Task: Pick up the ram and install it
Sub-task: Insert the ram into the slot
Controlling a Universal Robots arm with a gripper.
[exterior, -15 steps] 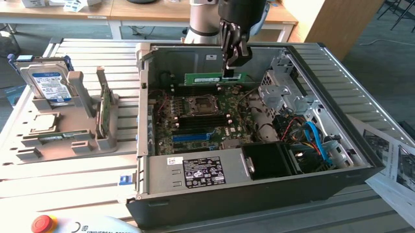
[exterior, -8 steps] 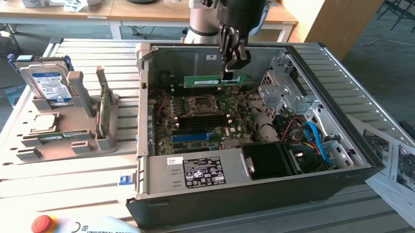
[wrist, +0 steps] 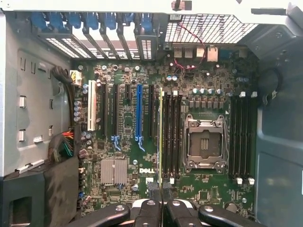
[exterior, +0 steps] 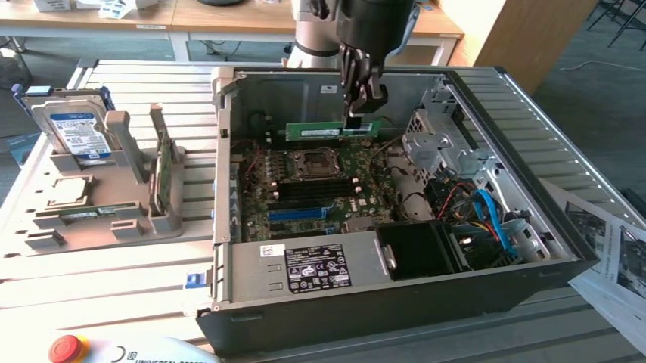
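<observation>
In the exterior view the ram (exterior: 321, 130), a narrow green stick with a white sticker, hangs level over the back of the motherboard (exterior: 353, 162) inside the open computer case (exterior: 404, 302). My gripper (exterior: 361, 119) comes down from above and is shut on the ram's end toward the exterior view's right. In the wrist view the ram (wrist: 161, 137) appears edge-on as a thin line running out from between my fingertips (wrist: 150, 210). It lines up beside the black memory slots (wrist: 173, 137) next to the CPU socket (wrist: 203, 144).
A grey parts holder (exterior: 131, 219) on the exterior view's left carries a blue-labelled hard drive (exterior: 76, 132) and an upright expansion card (exterior: 159, 178). The power supply (exterior: 302, 265), drive cage (exterior: 439, 144) and cables (exterior: 495, 219) crowd the case. A red stop button (exterior: 66, 348) sits near the front.
</observation>
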